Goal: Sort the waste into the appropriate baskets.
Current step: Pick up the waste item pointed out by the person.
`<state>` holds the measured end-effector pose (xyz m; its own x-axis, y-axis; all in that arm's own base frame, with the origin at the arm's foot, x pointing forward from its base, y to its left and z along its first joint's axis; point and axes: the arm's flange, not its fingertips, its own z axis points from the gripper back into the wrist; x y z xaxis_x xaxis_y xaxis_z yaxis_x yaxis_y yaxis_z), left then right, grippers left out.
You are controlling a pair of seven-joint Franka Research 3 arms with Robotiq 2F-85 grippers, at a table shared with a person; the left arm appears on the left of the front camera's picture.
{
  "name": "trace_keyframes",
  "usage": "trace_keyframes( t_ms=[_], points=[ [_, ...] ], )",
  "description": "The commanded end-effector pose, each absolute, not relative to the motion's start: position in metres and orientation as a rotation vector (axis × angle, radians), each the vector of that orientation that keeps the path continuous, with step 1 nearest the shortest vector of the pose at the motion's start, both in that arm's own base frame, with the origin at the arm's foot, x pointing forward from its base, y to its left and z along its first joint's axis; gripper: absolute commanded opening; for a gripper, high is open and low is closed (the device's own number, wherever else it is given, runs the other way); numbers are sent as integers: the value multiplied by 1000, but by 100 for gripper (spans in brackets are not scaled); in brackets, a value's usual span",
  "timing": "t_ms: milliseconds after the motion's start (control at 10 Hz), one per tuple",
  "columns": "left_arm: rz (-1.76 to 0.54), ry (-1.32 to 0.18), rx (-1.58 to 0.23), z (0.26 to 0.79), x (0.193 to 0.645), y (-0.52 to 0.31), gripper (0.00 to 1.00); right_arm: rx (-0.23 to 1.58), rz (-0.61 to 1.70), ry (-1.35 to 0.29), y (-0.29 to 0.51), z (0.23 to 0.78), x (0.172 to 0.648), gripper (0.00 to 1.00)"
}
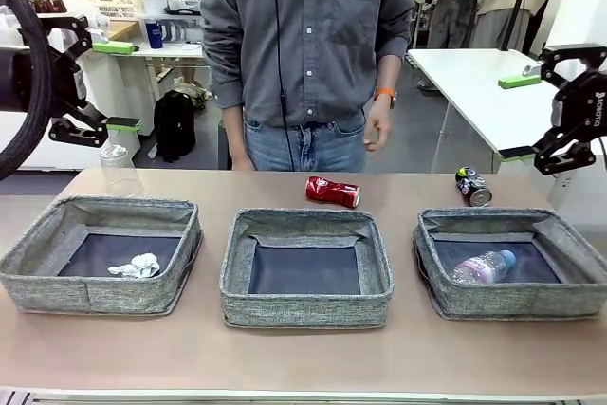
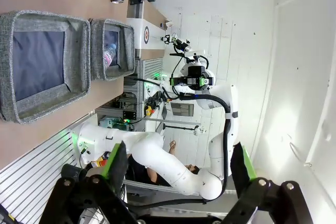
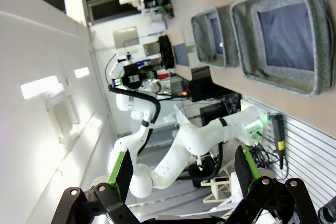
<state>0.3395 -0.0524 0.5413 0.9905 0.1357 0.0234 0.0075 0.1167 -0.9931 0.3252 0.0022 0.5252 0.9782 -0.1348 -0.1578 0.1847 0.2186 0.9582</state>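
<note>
From the front: left gripper (image 1: 119,85) raised at the left edge, spread wide, holding nothing. Right gripper (image 1: 519,117) raised at the right edge, likewise spread and bare. Three baskets in a row on the table (image 1: 303,358). Crumpled paper (image 1: 136,266) inside the left basket (image 1: 95,296), bottle (image 1: 482,267) lying inside the right basket (image 1: 512,303), nothing inside the middle basket (image 1: 305,308). Not yet sorted: clear cup (image 1: 119,170) upright behind the left basket, red can (image 1: 333,192) on its side behind the middle basket, dark can (image 1: 473,186) just behind the right basket's far wall. Person's hand (image 1: 377,130) hanging above and beyond the red can, apart from it.

From the left wrist: green pads (image 2: 115,163) far apart with only air between. Middle basket close by, right basket with the bottle past it, both cans beyond at the top edge.

From the right wrist: same wide gap between the pads. Middle basket near, left basket farther off with a white speck of paper inside.

Likely trouble from here:
- Either can, low and crushed, slipping or rolling away under a pinch set too high.
- Light cup toppling at the first nudge.
- Fingers snagging a soft basket wall on the reach to the dark can right behind it.
- A reach for the red can coming close to the person's hand.
- A can dropped into the wrong basket.
</note>
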Motion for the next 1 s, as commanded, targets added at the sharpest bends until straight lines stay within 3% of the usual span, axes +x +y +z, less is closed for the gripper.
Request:
trace_keyframes(
  t_ms=[0,900],
  points=[
    [89,-123,-1472,544,339,-54,100,1345,-241,55,3,531,325,100],
    [89,-123,-1472,544,339,-54,100,1332,-222,44,2,525,325,100]
  ],
)
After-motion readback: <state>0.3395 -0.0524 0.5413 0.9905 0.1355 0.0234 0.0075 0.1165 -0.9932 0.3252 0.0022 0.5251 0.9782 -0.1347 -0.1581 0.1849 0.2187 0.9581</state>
